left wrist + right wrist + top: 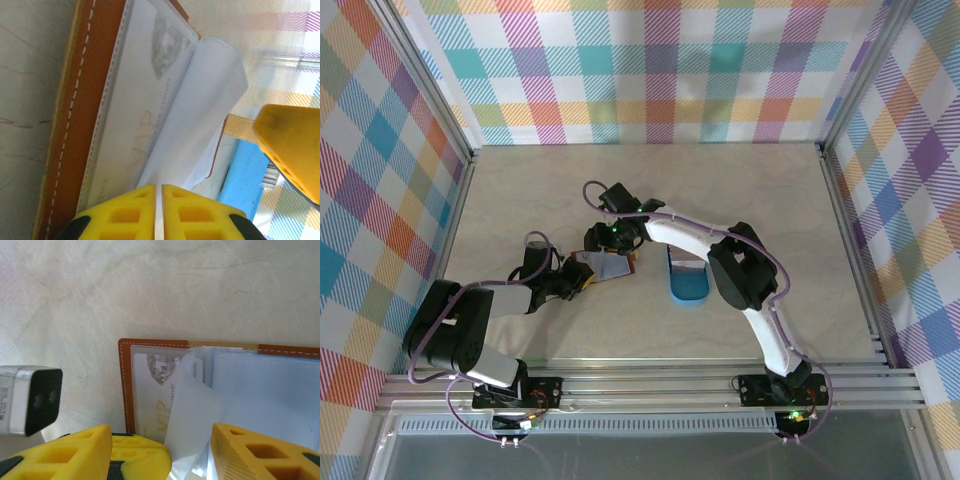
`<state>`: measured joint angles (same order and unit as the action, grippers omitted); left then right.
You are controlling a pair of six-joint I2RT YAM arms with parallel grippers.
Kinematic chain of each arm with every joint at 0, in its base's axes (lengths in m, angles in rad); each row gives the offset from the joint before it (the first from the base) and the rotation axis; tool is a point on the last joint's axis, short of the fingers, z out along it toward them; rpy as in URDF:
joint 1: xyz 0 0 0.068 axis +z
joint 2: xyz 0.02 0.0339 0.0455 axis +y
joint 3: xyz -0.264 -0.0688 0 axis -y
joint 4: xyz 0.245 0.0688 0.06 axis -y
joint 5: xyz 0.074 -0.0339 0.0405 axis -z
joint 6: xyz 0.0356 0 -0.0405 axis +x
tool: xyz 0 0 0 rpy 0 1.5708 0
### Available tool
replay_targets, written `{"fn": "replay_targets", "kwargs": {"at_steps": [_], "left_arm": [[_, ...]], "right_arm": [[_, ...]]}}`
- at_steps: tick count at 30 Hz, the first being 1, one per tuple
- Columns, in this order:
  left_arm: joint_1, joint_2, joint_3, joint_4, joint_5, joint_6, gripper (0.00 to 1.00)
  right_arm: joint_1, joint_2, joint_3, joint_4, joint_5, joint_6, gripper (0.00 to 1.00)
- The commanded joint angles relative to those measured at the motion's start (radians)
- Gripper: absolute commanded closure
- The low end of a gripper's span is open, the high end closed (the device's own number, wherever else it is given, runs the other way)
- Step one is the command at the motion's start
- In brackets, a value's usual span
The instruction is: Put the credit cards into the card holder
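Brown leather card holder point(605, 266) open mid-frame on worktop point(520, 200); credit card point(155, 390) seated in pocket. Left hand point(161, 210) pinched shut on clear sleeve point(210, 85), lifting it for loading. Right hand point(161, 440) open, empty. Next, likely: fetch another card, slide it under sleeve.

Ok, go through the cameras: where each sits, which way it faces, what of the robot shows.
Top external: fixed above and behind the bases, looking down on the table; both arms show, left gripper and right gripper at the open card holder.
Left wrist: on the left arm, looking along its fingers, shut on a clear sleeve; one right finger at the edge.
Right wrist: on the right arm, looking down between its open fingers at the card holder.
Shared: both wrist views show the VIP card in its pocket.
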<state>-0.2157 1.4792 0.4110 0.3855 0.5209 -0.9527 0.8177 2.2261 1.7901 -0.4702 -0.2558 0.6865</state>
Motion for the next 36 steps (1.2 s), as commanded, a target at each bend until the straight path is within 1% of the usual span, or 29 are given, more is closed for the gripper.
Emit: {"fn": "replay_targets", "kwargs": {"at_steps": [1,7,13,21,23,28,33,36], "left_arm": [[0.002,-0.033,0.014,-0.037,-0.013,0.018,0.88],[0.006,-0.033,0.009,-0.041,-0.012,0.022,0.88],[0.006,-0.03,0.009,-0.036,-0.01,0.022,0.88],[0.007,-0.007,0.009,-0.022,-0.007,0.022,0.88],[0.006,-0.002,0.008,-0.018,-0.009,0.022,0.88],[0.007,-0.002,0.011,-0.018,-0.005,0.022,0.88],[0.009,-0.012,0.012,-0.031,-0.007,0.025,0.88],[0.01,-0.019,0.015,-0.037,-0.007,0.026,0.88]], "right_arm": [[-0.005,0.039,0.032,0.007,-0.033,-0.017,0.45],[-0.005,0.052,0.048,-0.024,-0.011,-0.008,0.44],[-0.005,0.052,0.044,-0.01,-0.024,-0.009,0.44],[-0.005,-0.008,-0.006,-0.011,0.088,0.013,0.44],[-0.005,-0.018,-0.014,-0.005,0.099,0.017,0.43],[-0.007,0.007,0.007,-0.008,0.051,0.016,0.43],[-0.005,0.046,0.047,0.003,-0.05,-0.009,0.44],[0.001,0.06,0.064,0.004,-0.079,-0.018,0.46]]}}
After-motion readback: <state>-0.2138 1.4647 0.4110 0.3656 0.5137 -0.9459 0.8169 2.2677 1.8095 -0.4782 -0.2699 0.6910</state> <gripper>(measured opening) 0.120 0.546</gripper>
